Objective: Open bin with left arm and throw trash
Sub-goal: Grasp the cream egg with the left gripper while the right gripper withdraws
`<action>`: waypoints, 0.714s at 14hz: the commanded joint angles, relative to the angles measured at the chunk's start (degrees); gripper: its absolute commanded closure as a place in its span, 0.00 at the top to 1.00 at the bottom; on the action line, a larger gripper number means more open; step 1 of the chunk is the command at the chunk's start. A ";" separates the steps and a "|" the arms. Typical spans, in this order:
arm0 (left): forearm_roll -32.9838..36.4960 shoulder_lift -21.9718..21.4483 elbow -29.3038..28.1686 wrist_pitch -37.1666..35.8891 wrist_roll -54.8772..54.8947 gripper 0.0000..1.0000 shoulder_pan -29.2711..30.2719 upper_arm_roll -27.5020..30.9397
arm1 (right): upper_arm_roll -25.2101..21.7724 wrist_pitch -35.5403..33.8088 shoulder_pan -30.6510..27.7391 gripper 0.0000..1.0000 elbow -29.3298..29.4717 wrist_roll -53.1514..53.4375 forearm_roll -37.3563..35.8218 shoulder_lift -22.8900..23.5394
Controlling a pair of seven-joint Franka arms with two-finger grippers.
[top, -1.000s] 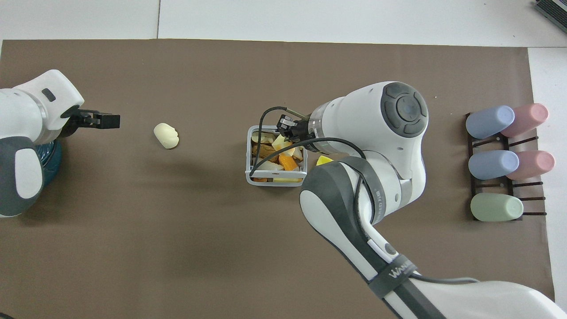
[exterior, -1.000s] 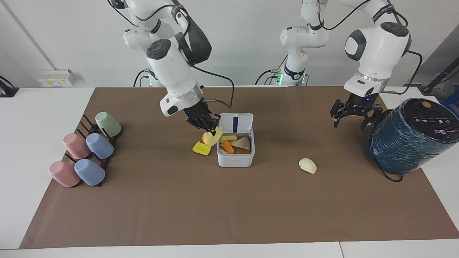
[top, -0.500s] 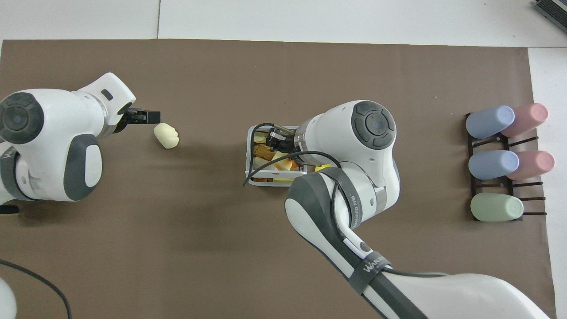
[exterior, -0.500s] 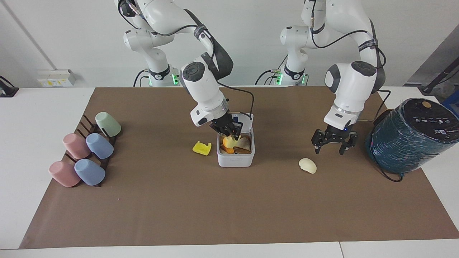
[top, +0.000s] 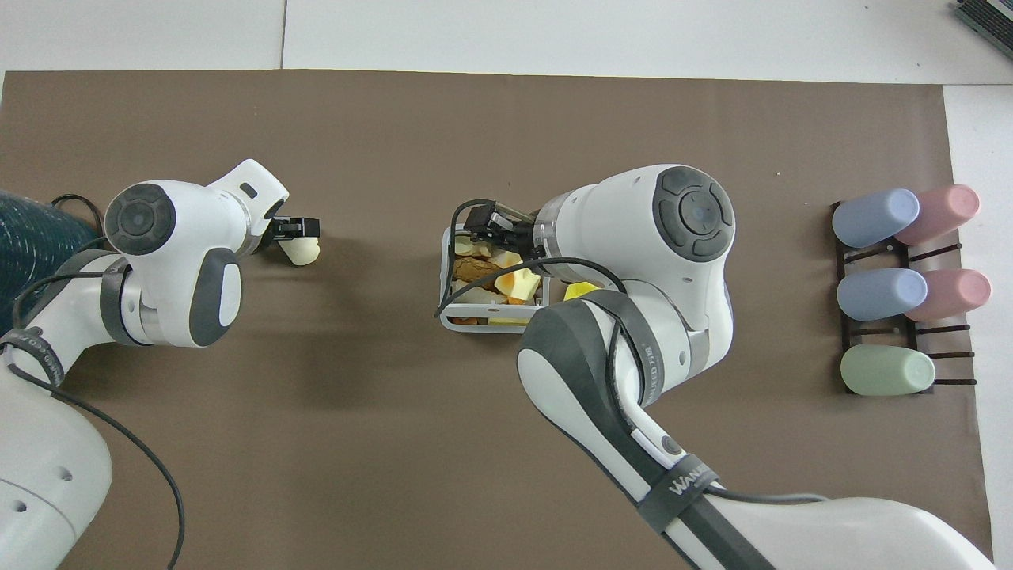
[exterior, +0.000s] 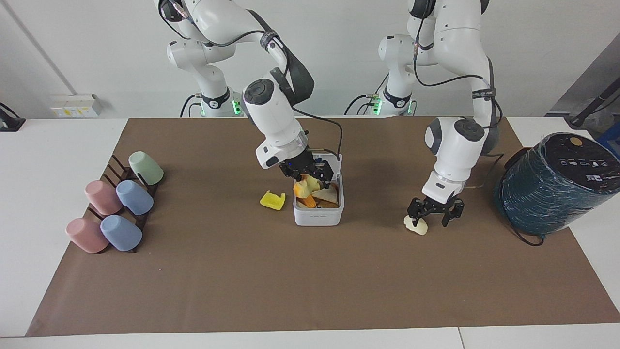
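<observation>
The white bin (exterior: 318, 216) stands mid-table with its lid up and several food bits inside; it also shows in the overhead view (top: 445, 273). My right gripper (exterior: 310, 175) hangs open just over the bin, with a yellow-orange block (exterior: 304, 188) lying in the bin below it. A bright yellow notched piece (exterior: 272, 200) lies on the mat beside the bin. My left gripper (exterior: 431, 216) is open and low over the cream-white lump (exterior: 417, 226), one fingertip at the lump. The lump also shows in the overhead view (top: 304, 252).
A big teal wrapped cylinder (exterior: 552, 189) stands at the left arm's end of the table. A dark rack of pastel cups (exterior: 116, 206) sits at the right arm's end. A brown mat (exterior: 310, 281) covers the table.
My right gripper opened and released the yellow-orange block into the bin. My left gripper came from beside the teal cylinder down to the cream lump.
</observation>
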 commanded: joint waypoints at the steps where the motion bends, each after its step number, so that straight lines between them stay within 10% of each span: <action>1: 0.76 -1.80 -0.92 -2.43 -1.85 0.28 -1.57 0.67 | 0.38 1.56 0.31 1.00 0.11 0.51 0.17 -0.32; 3: 0.76 -2.32 -0.56 -4.98 -1.76 0.00 -1.83 0.59 | 0.03 1.21 2.67 1.00 0.02 0.60 -0.18 -0.41; 7: 0.76 -6.18 1.53 -12.70 -2.02 0.00 -4.37 0.41 | 0.03 -4.49 -3.44 1.00 -0.51 -1.85 -22.47 -3.13; 10: 0.33 -7.77 7.85 -21.49 -2.46 0.00 -6.83 0.06 | 0.03 -7.92 -10.04 1.00 -0.86 -14.74 -22.59 -4.98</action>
